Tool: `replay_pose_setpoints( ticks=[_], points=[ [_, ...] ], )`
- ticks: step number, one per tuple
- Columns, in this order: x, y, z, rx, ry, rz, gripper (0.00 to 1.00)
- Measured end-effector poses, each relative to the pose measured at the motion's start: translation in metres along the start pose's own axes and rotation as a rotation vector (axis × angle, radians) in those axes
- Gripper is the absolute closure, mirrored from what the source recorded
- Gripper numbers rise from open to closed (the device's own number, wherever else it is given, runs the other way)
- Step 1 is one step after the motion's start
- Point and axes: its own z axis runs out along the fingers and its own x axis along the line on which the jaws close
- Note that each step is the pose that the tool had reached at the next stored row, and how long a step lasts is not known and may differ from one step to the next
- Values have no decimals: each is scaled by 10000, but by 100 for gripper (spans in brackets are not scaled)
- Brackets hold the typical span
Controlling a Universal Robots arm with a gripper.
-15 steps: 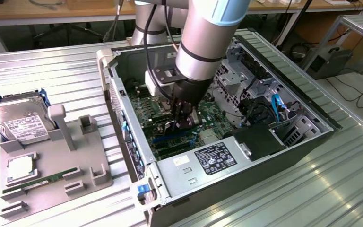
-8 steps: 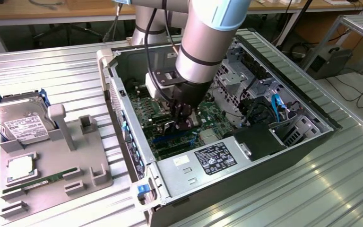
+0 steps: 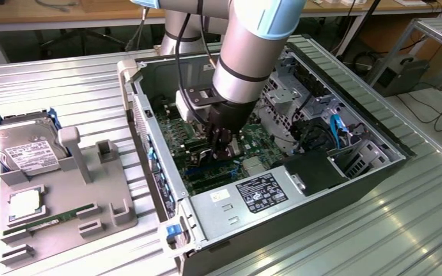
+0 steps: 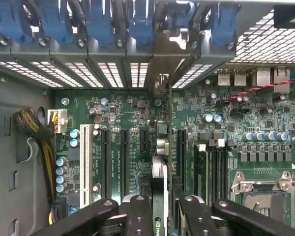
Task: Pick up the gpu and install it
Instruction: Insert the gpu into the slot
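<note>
The gpu (image 4: 159, 183) shows edge-on in the wrist view as a thin dark card with a silver strip. It stands upright over the long black slots of the green motherboard (image 4: 137, 118). Its silver bracket end (image 4: 161, 83) reaches the vented rear wall of the case. My gripper (image 4: 164, 212) is shut on the gpu, with one black finger (image 4: 137, 212) on each side of the card. In the exterior view the gripper (image 3: 225, 150) hangs low inside the open computer case (image 3: 159, 172), close over the board, and hides most of the card.
A white slot (image 4: 86, 157), a yellow-black cable bundle (image 4: 37, 132), a seated RAM stick (image 4: 201, 167) and the CPU socket (image 4: 265, 189) flank the card. Outside the case, a grey holder (image 3: 90, 190) carries a hard drive (image 3: 29, 150) and a green RAM stick (image 3: 48, 221).
</note>
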Motion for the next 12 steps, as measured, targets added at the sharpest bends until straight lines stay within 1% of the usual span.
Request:
replay_pose_setpoints(
  ticks=[3, 5, 6, 7, 8, 9, 10, 12],
  points=[
    [0, -1, 10, -1, 4, 0, 74],
    [0, -1, 14, -1, -2, 0, 74],
    [-1, 0, 20, 4, -17, 2, 73],
    [-1, 0, 19, 5, -12, 3, 73],
    [-1, -1, 16, 3, -6, 1, 67],
    [-1, -1, 10, 1, -2, 0, 67],
    [-1, 0, -2, 0, 1, 1, 60],
    [-3, 3, -37, 0, 0, 0, 60]
  ],
)
